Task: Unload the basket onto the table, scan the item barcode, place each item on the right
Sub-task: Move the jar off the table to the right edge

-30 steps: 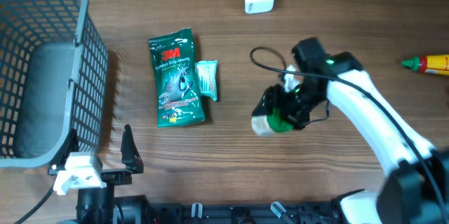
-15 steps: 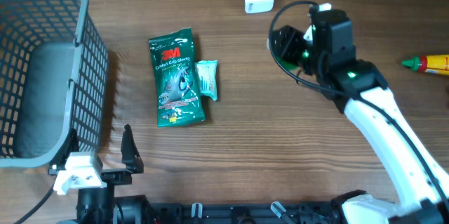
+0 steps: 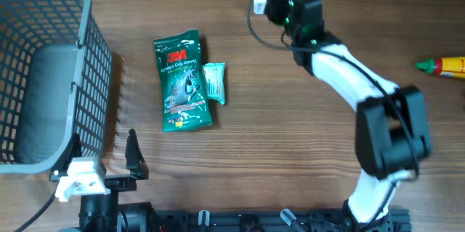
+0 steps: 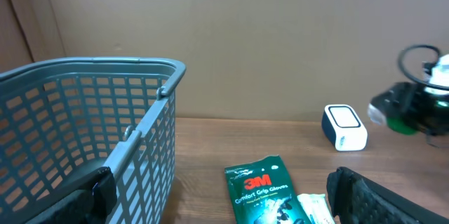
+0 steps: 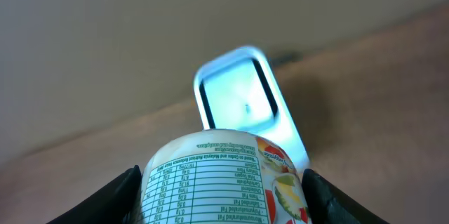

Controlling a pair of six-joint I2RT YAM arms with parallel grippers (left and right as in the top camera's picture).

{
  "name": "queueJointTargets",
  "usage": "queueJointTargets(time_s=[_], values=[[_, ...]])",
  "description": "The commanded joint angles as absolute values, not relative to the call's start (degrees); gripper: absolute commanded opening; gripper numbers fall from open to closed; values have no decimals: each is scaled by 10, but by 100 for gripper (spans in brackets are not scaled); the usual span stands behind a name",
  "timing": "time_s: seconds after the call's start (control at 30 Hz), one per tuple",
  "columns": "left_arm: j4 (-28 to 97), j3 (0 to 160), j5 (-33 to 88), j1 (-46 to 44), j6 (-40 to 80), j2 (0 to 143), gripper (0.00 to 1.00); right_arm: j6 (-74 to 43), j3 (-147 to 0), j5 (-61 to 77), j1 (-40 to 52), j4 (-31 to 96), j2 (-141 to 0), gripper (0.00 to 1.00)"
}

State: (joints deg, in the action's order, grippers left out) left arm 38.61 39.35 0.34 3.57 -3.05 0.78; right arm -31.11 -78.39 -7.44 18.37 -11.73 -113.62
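So, the right gripper jaws were clamped on the cup, one finger showing on each side. The cup's nutrition-table label faced the wrist camera. The cup was held up off the table, just in front of the scanner at the far edge. Touching or a gap, couldn't tell.

No barcode showed in any view, so whether it faced the scanner window couldn't be told. Nothing in view confirmed a read either.

The left gripper jaws were spread wide and empty. It sat high at the near edge, beside the basket.

A green pack and a small teal packet lay touching mid-table, well apart from both grippers. A bottle lay at the right edge.

Progress, as a judgement:
- Done: the cup was picked up and brought to the scanner.
- Left: turn the cup until the barcode meets the window, get the read, then probably set the cup aside.
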Motion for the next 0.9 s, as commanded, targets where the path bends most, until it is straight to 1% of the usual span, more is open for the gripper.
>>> queueJointTargets(time_s=[0.0,0.13,0.27,0.37,0.47,0.57,0.63,0.73,0.87], values=[[385,392,2,40,-25,3,100,-281,-914,-127,185,-126,-1218,52],[385,392,2,40,-25,3,100,-272,-1050,-142,184,-103,-1324,52],[385,392,2,40,-25,3,100,-270,-1116,-142,184,-91,-1381,53],[385,392,2,40,-25,3,100,-270,-1125,-148,184,-88,-1384,54],[385,392,2,40,-25,3,100,-269,-1164,-149,179,-14,-1381,54],[385,392,2,40,-25,3,100,-270,-1218,-148,162,85,-1372,57],[385,392,2,40,-25,3,100,-275,-1256,-148,133,160,-1356,59],[385,392,2,40,-25,3,100,-305,-1277,-148,79,234,-1334,59],[385,392,2,40,-25,3,100,-350,-1277,-115,-30,315,-1337,58]])
